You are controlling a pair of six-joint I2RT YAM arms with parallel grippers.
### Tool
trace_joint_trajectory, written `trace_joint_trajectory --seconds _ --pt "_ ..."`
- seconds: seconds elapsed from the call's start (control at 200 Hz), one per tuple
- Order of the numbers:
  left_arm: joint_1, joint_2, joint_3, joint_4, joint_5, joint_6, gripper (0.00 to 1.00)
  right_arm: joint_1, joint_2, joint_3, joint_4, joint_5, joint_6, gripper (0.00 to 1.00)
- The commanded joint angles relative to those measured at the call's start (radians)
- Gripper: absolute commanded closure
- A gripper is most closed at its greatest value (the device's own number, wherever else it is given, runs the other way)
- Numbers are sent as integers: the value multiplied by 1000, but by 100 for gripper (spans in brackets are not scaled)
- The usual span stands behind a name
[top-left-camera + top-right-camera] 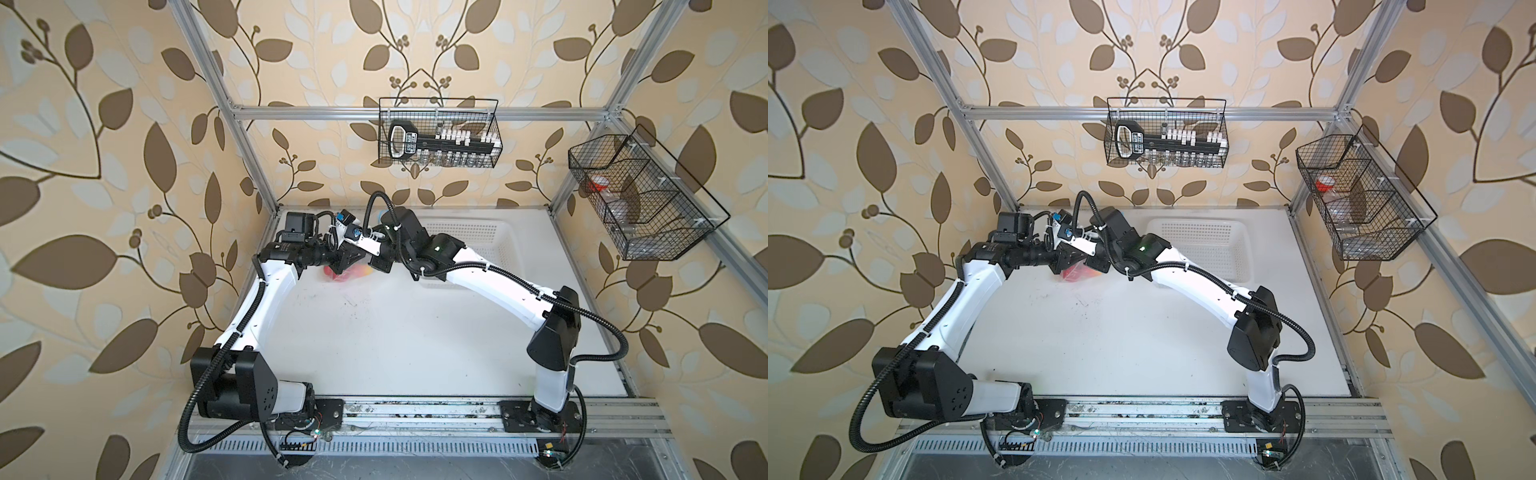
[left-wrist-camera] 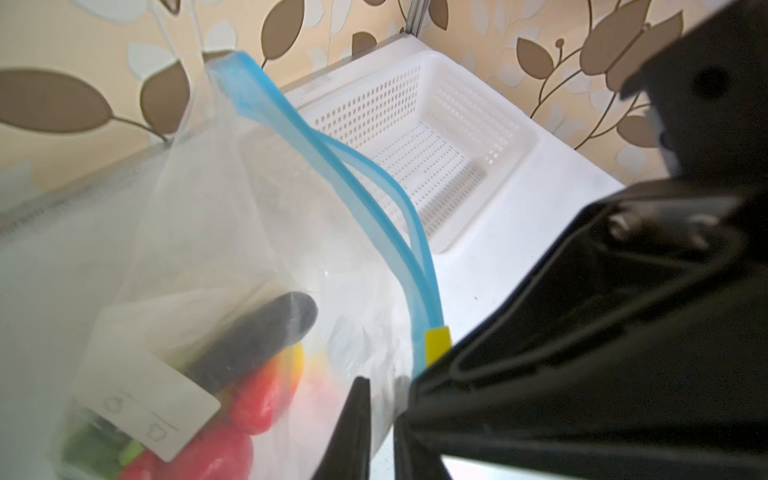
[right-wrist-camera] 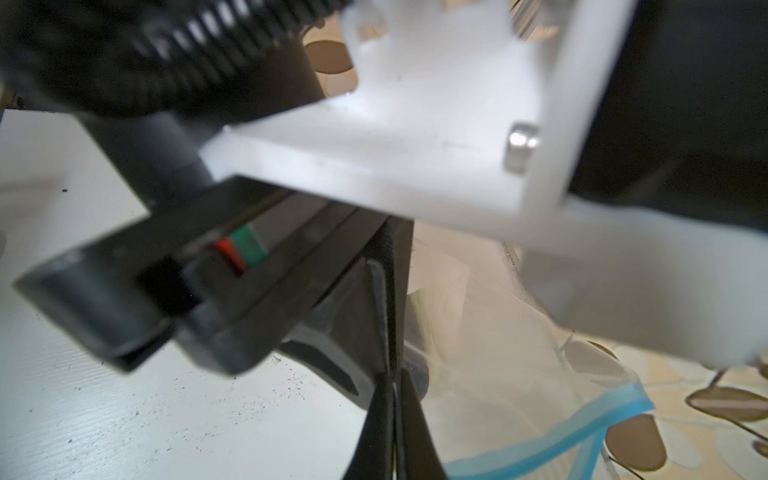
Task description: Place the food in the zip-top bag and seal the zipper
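Bag pinched by left gripper and right gripper, near table far edge; zipper gapes; basket beside; front table open; label marks unreadable.

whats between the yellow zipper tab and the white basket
The bag's blue zipper strip and bare table, as the left wrist view shows between the tab and the basket.

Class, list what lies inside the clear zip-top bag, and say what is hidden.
Inside the zip-top bag: a dark eggplant, red pieces with some yellow, and something green. The white label patch covers part of the pile, so the full count cannot be told.
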Motion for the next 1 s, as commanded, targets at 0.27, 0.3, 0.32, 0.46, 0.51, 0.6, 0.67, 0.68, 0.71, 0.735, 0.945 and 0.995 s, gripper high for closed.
trace_joint_trajectory --seconds 0.27,0.3,0.32,0.46,0.51,0.6,0.67,0.68,0.71,0.735,0.945,0.995 --pt "-5 -15 -4 103 44 -138 100 -6 -58 -16 15 -62 29 80" --pt "-5 -15 0 95 47 -138 100 -8 -62 -6 8 -62 20 70" --pt "-5 -15 2 91 47 -139 100 -7 -65 3 1 -61 13 66" --pt "-5 -18 24 58 56 -133 100 -12 -99 43 -34 -30 -32 49" --pt "-5 -18 32 41 62 -124 100 -19 -116 36 -39 -21 -50 48" --pt "-5 -16 42 24 63 -114 100 -36 -147 4 -56 -34 -95 52" --pt "-5 -13 49 8 62 -99 100 -40 -175 -46 -49 -29 -142 58" --pt "-5 -13 51 5 63 -97 100 -40 -179 -56 -47 -27 -147 58" --pt "-5 -11 54 0 64 -97 100 -38 -187 -77 -40 -17 -162 60" --pt "-5 -10 57 -3 64 -95 100 -38 -192 -91 -37 -9 -175 62" --pt "-5 0 71 -14 73 -101 100 -11 -169 -134 -34 79 -261 72" --pt "-5 -1 73 -17 76 -103 100 1 -161 -148 -19 107 -285 72"
